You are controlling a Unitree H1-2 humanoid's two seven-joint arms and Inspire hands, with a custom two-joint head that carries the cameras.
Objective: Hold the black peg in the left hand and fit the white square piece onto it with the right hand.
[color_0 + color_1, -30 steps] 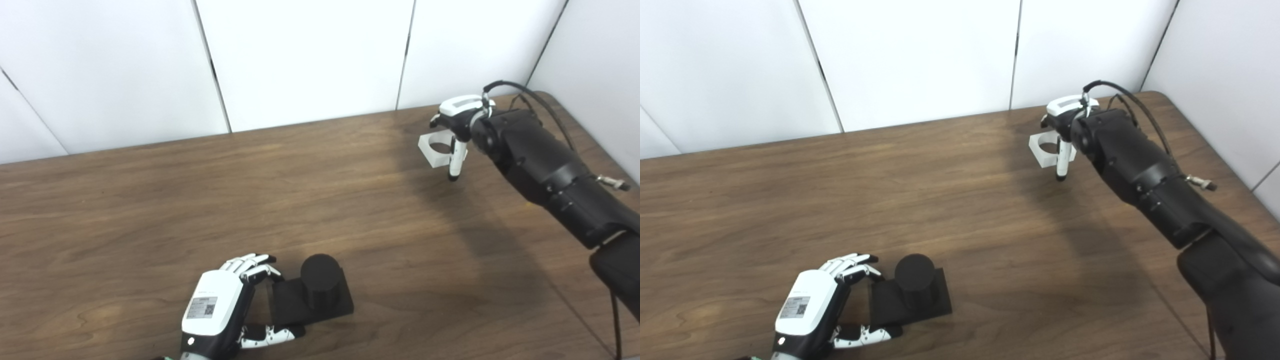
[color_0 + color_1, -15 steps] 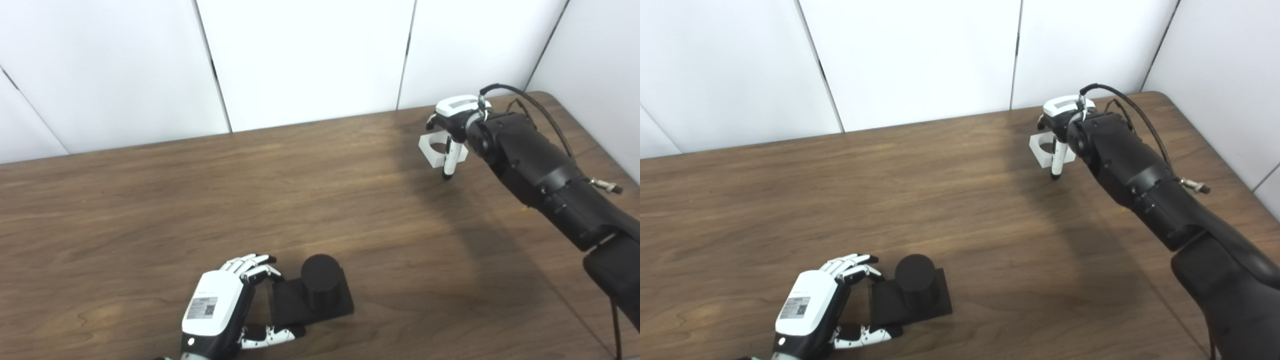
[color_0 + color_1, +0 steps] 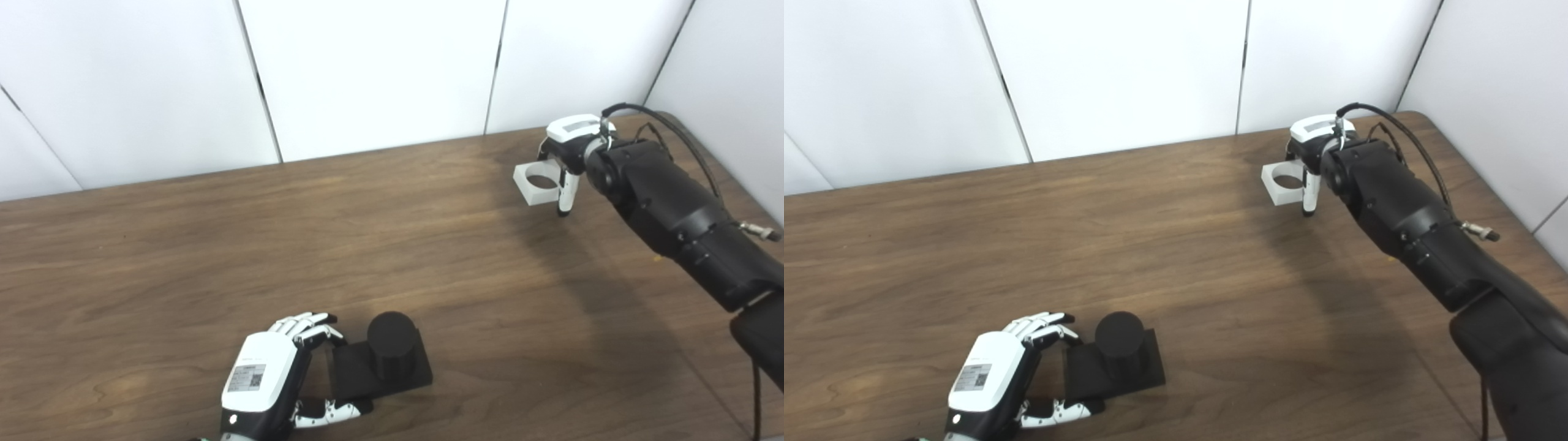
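A brown wooden table is seen against white wall panels. Near the front edge, the black peg, a short upright cylinder on a flat square black base, is stood on the tabletop. The left hand is placed at the left side of that base: its fingers are curled over the far left corner and its thumb is laid along the near edge, so the base is clasped between them, with the cylinder itself left untouched. Well apart from it, near the far right corner of the table, the white square piece is found, a block with a round hole through its top face. The right hand is set at the right side of the piece, fingers bent downward, one finger shown beside the piece's right face. Whether the piece is pinched or merely touched cannot be told.
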